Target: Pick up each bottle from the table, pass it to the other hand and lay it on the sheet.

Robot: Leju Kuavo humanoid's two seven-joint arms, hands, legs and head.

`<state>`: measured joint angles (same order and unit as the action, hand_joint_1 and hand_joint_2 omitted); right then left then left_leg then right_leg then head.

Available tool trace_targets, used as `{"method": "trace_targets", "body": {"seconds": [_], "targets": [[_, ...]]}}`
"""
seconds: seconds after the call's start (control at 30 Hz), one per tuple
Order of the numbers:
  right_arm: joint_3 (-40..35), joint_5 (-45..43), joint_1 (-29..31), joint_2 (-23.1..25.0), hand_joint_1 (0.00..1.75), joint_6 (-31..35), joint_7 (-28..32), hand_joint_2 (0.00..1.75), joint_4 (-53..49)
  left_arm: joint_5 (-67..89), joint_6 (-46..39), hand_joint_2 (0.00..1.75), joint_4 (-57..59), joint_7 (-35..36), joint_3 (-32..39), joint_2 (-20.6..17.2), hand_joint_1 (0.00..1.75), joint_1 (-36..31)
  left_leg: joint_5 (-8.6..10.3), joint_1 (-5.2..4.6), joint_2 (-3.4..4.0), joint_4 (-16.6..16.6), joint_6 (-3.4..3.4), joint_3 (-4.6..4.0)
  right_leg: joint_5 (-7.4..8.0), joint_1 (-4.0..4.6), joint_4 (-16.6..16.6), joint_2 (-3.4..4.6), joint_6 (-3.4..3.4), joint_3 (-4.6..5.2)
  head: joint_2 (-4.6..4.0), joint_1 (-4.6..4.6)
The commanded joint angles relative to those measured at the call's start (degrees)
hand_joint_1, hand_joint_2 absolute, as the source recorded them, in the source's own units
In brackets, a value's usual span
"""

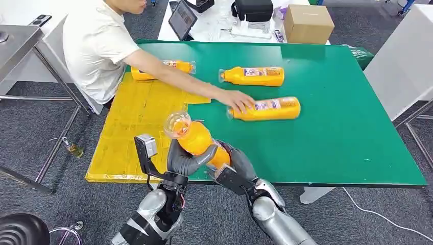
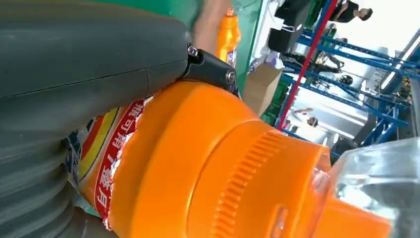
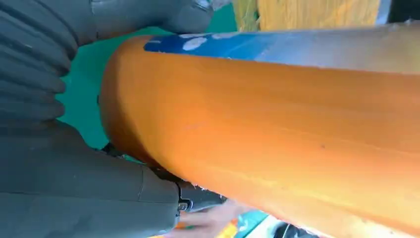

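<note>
An orange bottle (image 1: 198, 137) with a clear cap hangs tilted above the table's front edge, cap toward the yellow sheet (image 1: 135, 120). My left hand (image 1: 185, 161) grips it near the neck and my right hand (image 1: 232, 166) holds its base. The left wrist view has the bottle (image 2: 208, 163) close under my left hand (image 2: 74, 64). In the right wrist view its body (image 3: 277, 124) lies against my right hand (image 3: 74, 183). A second bottle (image 1: 253, 76) lies on the green table (image 1: 337, 127). A third bottle (image 1: 273, 108) lies under a person's hand (image 1: 236, 98). Another bottle (image 1: 162, 69) lies at the sheet's far edge.
A person (image 1: 97, 46) leans in from the back left, one arm stretched across the sheet and table. A cardboard box (image 1: 308, 23), a tablet (image 1: 183, 19) and a black bag (image 1: 253, 9) sit on a white table behind. A metal table (image 1: 18, 43) stands at the left.
</note>
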<state>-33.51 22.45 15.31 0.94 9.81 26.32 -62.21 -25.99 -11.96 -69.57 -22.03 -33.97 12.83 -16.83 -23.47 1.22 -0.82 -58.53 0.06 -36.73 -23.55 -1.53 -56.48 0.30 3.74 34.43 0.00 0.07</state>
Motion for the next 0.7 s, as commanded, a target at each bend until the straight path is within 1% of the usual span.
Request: {"method": "trace_targets", "body": {"seconds": [0.03,0.1,0.13,0.2,0.23,0.27,0.3,0.33,0.37,0.4,0.43,0.47,0.5,0.53,0.57,0.6,0.63,0.67,0.7], "targets": [[-5.58,-0.52,1.76,-0.19,0.0,-1.04,2.3,1.75,-2.11,-0.72,1.16,1.75,1.0,0.71,-0.26,-1.04,1.75,0.04,-0.08,-0.04,0.19,0.03,0.05,0.16,-0.04,0.0,0.01,0.12,-0.13,-0.09,0.0,-0.02],[-5.58,-0.52,1.76,-0.19,0.0,-1.04,2.3,1.75,-2.11,-0.72,1.16,1.75,1.0,0.71,-0.26,-1.04,1.75,0.04,-0.18,0.02,0.29,0.04,0.08,0.38,-0.09,0.08,0.06,0.17,-0.24,-0.31,0.0,0.04],[-5.58,-0.52,1.76,-0.19,0.0,-1.04,2.3,1.75,-2.11,-0.72,1.16,1.75,1.0,0.71,-0.26,-1.04,1.75,0.04,-0.08,-0.02,0.18,0.03,0.04,0.18,-0.03,0.02,0.03,0.11,-0.13,-0.12,0.0,-0.02],[-5.19,-0.58,1.1,-0.01,0.0,-0.18,3.06,1.75,-2.61,-0.96,1.21,1.75,0.83,0.72,0.09,-1.11,1.75,0.1,-0.11,0.0,0.23,0.03,0.05,0.24,-0.04,0.04,0.04,0.15,-0.16,-0.17,0.0,0.0],[-4.64,-0.1,0.1,0.25,0.0,1.7,4.15,0.0,-3.13,-1.27,0.91,1.75,0.69,0.74,0.7,-1.34,1.75,0.04,-0.17,0.0,0.29,0.04,0.08,0.38,-0.09,0.06,0.05,0.17,-0.24,-0.3,0.0,-0.02],[-4.2,0.69,-0.95,0.44,0.0,3.79,4.76,0.0,-3.95,-1.36,0.14,1.75,0.65,0.87,1.45,-1.64,1.75,0.01,-0.11,-0.01,0.21,0.04,0.05,0.25,-0.06,0.03,0.03,0.12,-0.17,-0.18,0.0,0.0],[-4.17,1.55,-2.62,0.28,0.0,5.72,5.84,0.0,-5.93,-0.16,-0.91,1.75,0.71,1.13,1.64,-2.77,1.75,-0.34,-0.16,0.02,0.21,0.06,0.06,0.38,-0.11,0.08,0.05,0.09,-0.25,-0.32,0.0,0.0],[-4.67,5.13,-3.64,-0.14,0.0,9.78,6.13,0.0,-7.28,2.58,-2.19,1.75,0.89,0.8,1.31,-3.97,1.75,-0.85,-0.08,0.0,0.13,0.07,0.03,0.22,-0.06,0.04,0.05,0.05,-0.16,-0.17,0.0,0.0],[-5.7,9.14,-4.38,-1.01,0.0,13.52,6.05,0.0,-8.52,5.87,-3.13,1.75,1.27,0.38,1.14,-5.17,1.75,-1.53,-0.12,0.0,0.18,0.07,0.05,0.3,-0.07,0.05,0.06,0.09,-0.2,-0.23,0.0,0.0],[-6.69,16.91,-5.03,-2.28,0.0,19.96,3.92,0.0,-8.9,10.64,-4.11,1.75,1.88,0.81,1.53,-6.48,1.75,-2.41,-0.17,0.02,0.22,0.09,0.05,0.42,-0.11,0.08,0.08,0.1,-0.26,-0.34,0.0,0.0],[-6.7,23.16,-5.73,-2.94,0.0,25.34,1.43,0.0,-8.56,14.06,-3.88,1.75,2.15,1.64,1.94,-7.6,1.75,-3.06,-0.09,-0.01,0.12,0.09,0.03,0.27,-0.06,0.03,0.06,0.04,-0.17,-0.21,0.0,0.0],[-6.14,28.34,-5.96,-3.45,0.0,29.49,-1.03,0.0,-7.58,16.23,-3.36,1.75,2.24,2.52,3.34,-8.17,1.75,-3.38,-0.17,0.01,0.24,0.1,0.05,0.43,-0.1,0.06,0.08,0.12,-0.25,-0.34,0.0,0.0],[-0.92,39.64,-8.37,-2.69,0.0,30.19,-3.99,0.0,-9.16,19.53,-2.62,1.75,2.28,4.0,5.44,-8.76,1.75,-3.82,-0.18,0.03,0.29,0.17,0.05,0.59,-0.1,0.1,0.14,0.15,-0.32,-0.48,0.0,0.02],[3.15,44.77,-9.72,-1.85,0.0,30.19,-4.89,0.0,-9.56,22.02,-2.56,1.75,2.26,4.62,6.7,-9.31,1.75,-4.21,-0.13,0.02,0.17,0.12,0.04,0.43,-0.07,0.08,0.11,0.07,-0.25,-0.35,0.0,-0.04],[5.4,49.1,-10.32,-1.77,0.0,30.19,-6.3,0.0,-8.8,23.89,-2.17,1.75,2.07,5.23,8.12,-9.74,1.75,-4.42,-0.08,0.03,0.06,0.09,0.02,0.28,-0.06,0.08,0.08,-0.01,-0.19,-0.2,0.0,0.0],[6.13,49.64,-10.42,-2.15,0.0,30.19,-7.14,0.0,-7.19,25.64,-1.12,1.75,1.55,6.04,9.65,-10.49,1.75,-4.42,-0.08,0.02,0.02,0.12,0.04,0.35,-0.09,0.07,0.09,-0.08,-0.25,-0.28,0.0,0.07],[3.17,48.38,-9.04,-3.61,0.0,29.37,-8.96,0.0,-3.2,28.35,-0.18,1.75,0.58,7.73,11.42,-11.56,1.75,-3.93,-0.04,-0.02,-0.01,0.11,0.03,0.27,-0.07,0.02,0.06,-0.11,-0.18,-0.2,0.0,-0.02],[1.38,49.51,-8.95,-5.43,0.0,26.92,-13.74,0.0,-3.56,30.58,0.51,1.75,-1.08,8.43,14.96,-12.39,1.75,-2.98,-0.05,0.03,0.13,0.11,0.03,0.26,-0.02,0.06,0.1,0.05,-0.16,-0.14,0.0,-0.02],[0.27,49.42,-8.79,-6.41,0.0,25.68,-15.06,0.0,-3.89,31.03,1.74,1.75,-2.28,8.89,17.19,-12.89,1.75,-2.39,-0.1,0.06,0.38,0.11,0.04,0.36,0.02,0.1,0.15,0.24,-0.21,-0.14,0.0,-0.02]]}}
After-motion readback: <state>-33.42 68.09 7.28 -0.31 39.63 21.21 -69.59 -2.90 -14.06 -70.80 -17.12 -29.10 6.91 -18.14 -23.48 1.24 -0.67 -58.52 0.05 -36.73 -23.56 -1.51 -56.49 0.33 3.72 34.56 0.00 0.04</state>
